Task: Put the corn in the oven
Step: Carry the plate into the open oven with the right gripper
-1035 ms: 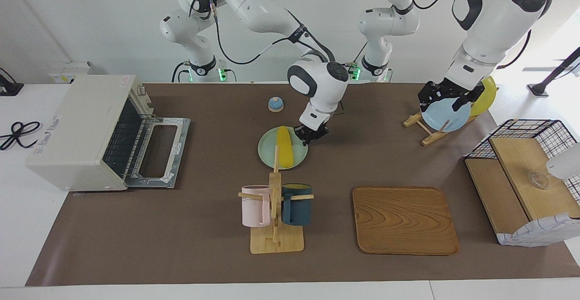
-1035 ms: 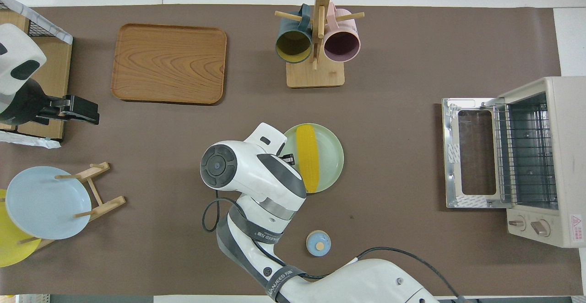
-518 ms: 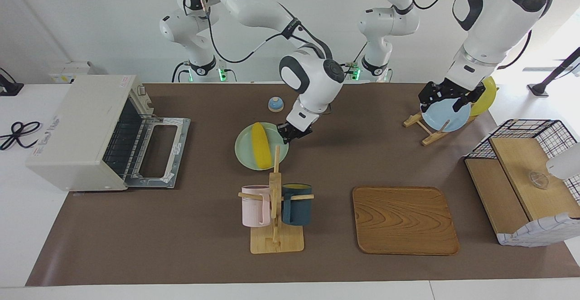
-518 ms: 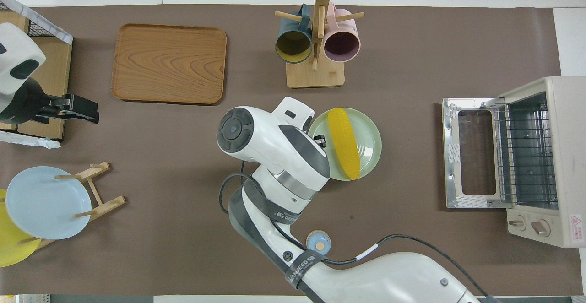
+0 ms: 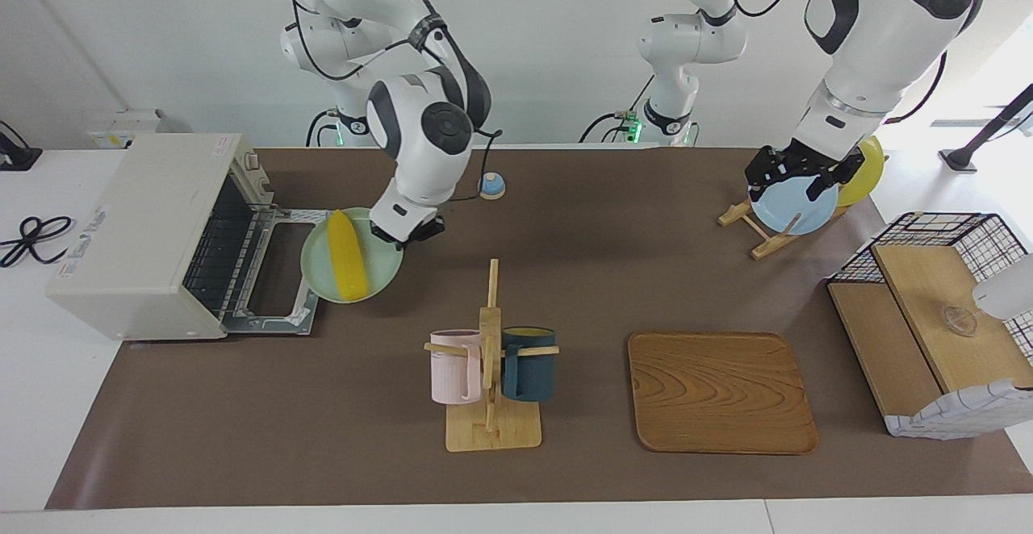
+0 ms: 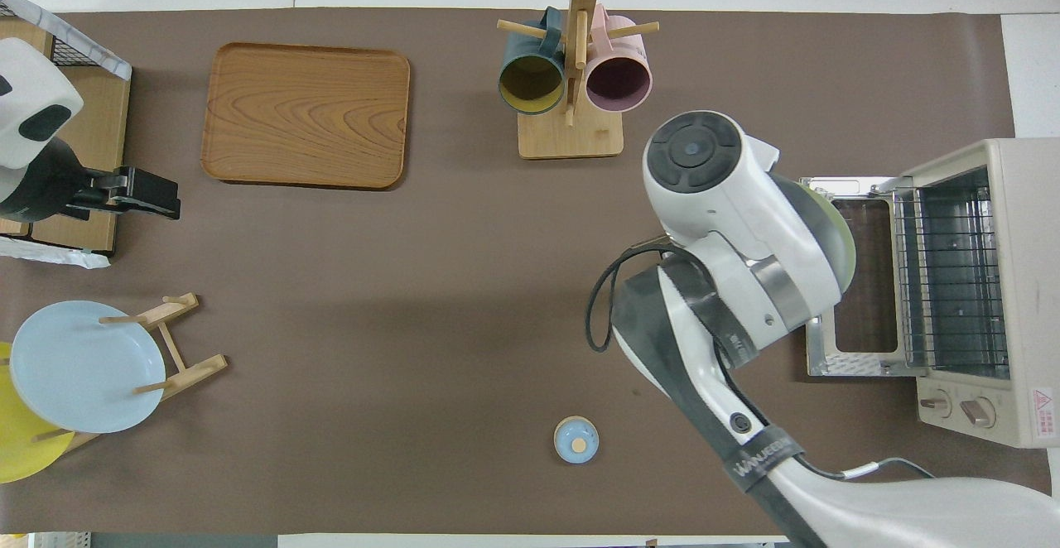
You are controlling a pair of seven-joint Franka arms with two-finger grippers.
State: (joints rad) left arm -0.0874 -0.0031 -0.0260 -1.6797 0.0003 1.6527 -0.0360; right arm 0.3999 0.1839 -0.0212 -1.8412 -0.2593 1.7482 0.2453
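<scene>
Boxy cream-white toaster oven (image 5: 145, 231) at the right arm's end of the table, dark drop-down door (image 5: 278, 276) lying open, wire rack visible inside. Round pale green plate (image 5: 321, 272) now held up, its edge over the open door; a second ago it sat mid-table, just nearer the robots than the mug stand. Bright yellow tapered corn cob (image 5: 347, 253) lies lengthwise on that plate, carried along with it, not yet in the oven. Right gripper (image 5: 406, 231) clamped on the plate's rim, fingers together; its arm has swung across toward the oven and in the overhead view covers most of the plate. Small blue round bell (image 5: 491, 185) unmoved. Wooden mug stand (image 5: 490, 356) with pink and dark blue mugs unmoved. Rectangular wooden tray (image 5: 721, 393) unmoved. Left gripper (image 5: 793, 179) waits in the air beside the wooden shelf, fingers apart, same as before.
</scene>
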